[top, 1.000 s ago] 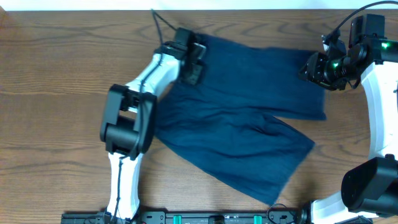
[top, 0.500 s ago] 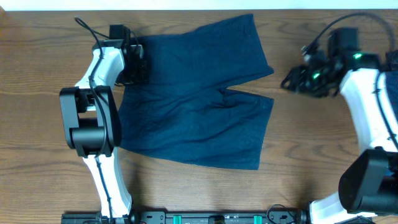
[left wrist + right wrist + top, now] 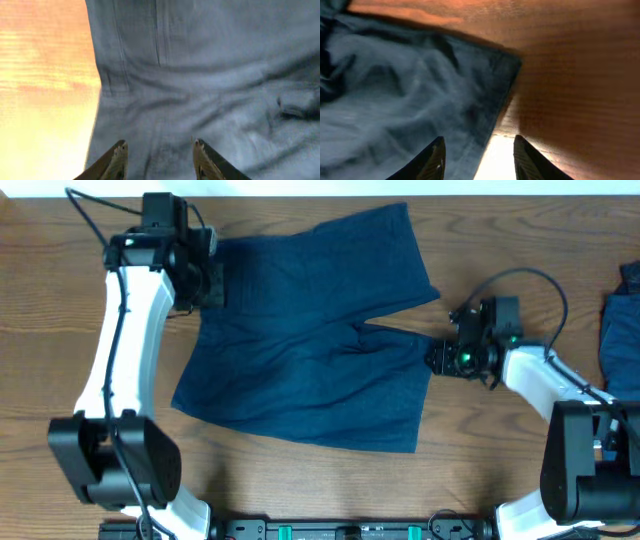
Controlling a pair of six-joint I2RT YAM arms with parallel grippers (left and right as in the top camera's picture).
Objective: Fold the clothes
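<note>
Dark navy soft fabric shorts (image 3: 310, 340) lie flat on brown wood table (image 3: 60, 380). Long axis runs from left gripper (image 3: 159, 150) to right gripper (image 3: 477, 145): waistband end under the spread left fingers, lower leg's hem corner just ahead of the spread right fingers. Neither holds anything. Brighter blue fabric heap (image 3: 622, 330) sits behind right gripper, well apart from the shorts

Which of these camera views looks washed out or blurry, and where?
Overhead: evenly lit and sharp, the shorts reading dark navy. Left wrist: the table glows overexposed orange, and the fabric looks pale and soft. Right wrist: a white glare patch sits low in the right gripper opening, and the cloth is blurred.
</note>
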